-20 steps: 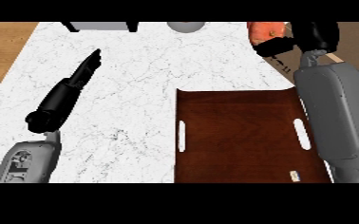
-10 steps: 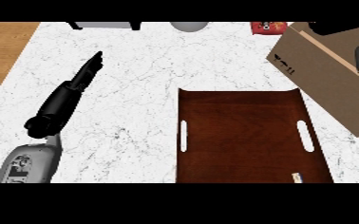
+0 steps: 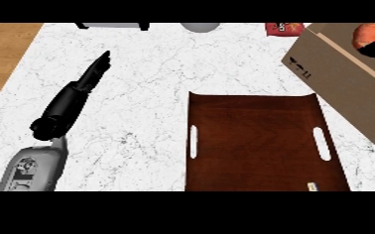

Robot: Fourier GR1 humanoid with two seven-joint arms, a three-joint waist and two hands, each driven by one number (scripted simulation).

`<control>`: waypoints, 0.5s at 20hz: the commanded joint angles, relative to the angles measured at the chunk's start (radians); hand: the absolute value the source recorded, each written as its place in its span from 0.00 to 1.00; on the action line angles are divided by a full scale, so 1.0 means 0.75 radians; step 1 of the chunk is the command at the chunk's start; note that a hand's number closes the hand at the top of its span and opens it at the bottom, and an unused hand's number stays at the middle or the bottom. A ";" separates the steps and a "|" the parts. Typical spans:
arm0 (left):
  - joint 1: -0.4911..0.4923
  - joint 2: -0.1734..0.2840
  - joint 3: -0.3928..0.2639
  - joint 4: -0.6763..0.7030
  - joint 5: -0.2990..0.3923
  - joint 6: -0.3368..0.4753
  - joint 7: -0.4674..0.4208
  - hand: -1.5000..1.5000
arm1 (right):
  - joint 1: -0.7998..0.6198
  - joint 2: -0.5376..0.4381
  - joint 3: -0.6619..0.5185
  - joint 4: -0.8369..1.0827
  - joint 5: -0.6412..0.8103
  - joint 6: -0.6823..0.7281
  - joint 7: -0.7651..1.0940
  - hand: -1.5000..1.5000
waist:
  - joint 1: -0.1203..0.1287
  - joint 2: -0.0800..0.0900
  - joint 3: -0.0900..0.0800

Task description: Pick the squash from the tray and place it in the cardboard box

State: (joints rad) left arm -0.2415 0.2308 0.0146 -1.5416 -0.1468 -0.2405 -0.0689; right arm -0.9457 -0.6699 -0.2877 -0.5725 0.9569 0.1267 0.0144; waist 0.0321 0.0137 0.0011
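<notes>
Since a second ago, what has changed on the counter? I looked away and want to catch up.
The right arm, which reached up along the tray's right side with the squash, has left the view. The cardboard box now shows uncovered at right, with the squash at the picture's right edge, over the box. The tray holds nothing, as before. The left hand stayed open on the left of the counter.

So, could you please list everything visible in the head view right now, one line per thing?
tray: one, dark brown, lower right of the counter
cardboard box: one, tan, right edge
squash: one, orange, partly showing at the right edge over the box
red packet: one, top edge beside the box
grey round object: one, top edge, cut off
dark object: one, top left edge, cut off
counter: one, white marble
left hand: one, black, fingers straight, left side
</notes>
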 commanded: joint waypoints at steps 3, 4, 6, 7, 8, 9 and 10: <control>-0.033 -0.048 -0.043 0.014 -0.031 0.023 0.016 0.50 | -0.011 -0.130 0.031 0.279 0.049 0.134 -0.183 1.00 | 0.015 0.012 0.002; 0.046 -0.027 -0.036 -0.011 -0.040 0.019 -0.045 0.50 | -0.022 -0.136 0.056 0.296 0.073 0.172 -0.168 1.00 | 0.019 0.005 0.001; 0.004 -0.003 -0.005 -0.069 0.024 -0.030 0.031 0.50 | -0.051 -0.187 0.039 0.382 0.078 0.213 -0.160 1.00 | 0.038 0.009 0.003; -0.020 -0.028 -0.023 -0.013 -0.028 0.016 0.009 0.50 | -0.051 -0.151 0.046 0.399 0.074 0.224 -0.202 0.00 | 0.021 0.009 0.002; -0.036 -0.032 -0.013 0.016 -0.020 0.016 0.020 0.50 | -0.041 -0.166 0.055 0.401 0.069 0.267 -0.299 0.00 | 0.013 0.008 0.002; -0.034 -0.021 0.000 0.022 0.001 -0.004 0.001 0.50 | -0.021 -0.147 0.044 0.426 0.060 0.236 -0.342 0.00 | 0.022 0.012 0.003; -0.042 -0.037 -0.020 0.037 -0.024 0.013 -0.012 0.50 | -0.052 -0.187 0.054 0.438 0.071 0.285 -0.387 0.00 | 0.029 0.017 0.003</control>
State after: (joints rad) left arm -0.2556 0.2151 0.0060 -1.5375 -0.1546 -0.2389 -0.0689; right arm -0.9703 -0.7810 -0.2560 -0.3049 1.0027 0.2843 -0.1750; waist 0.0479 0.0213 0.0029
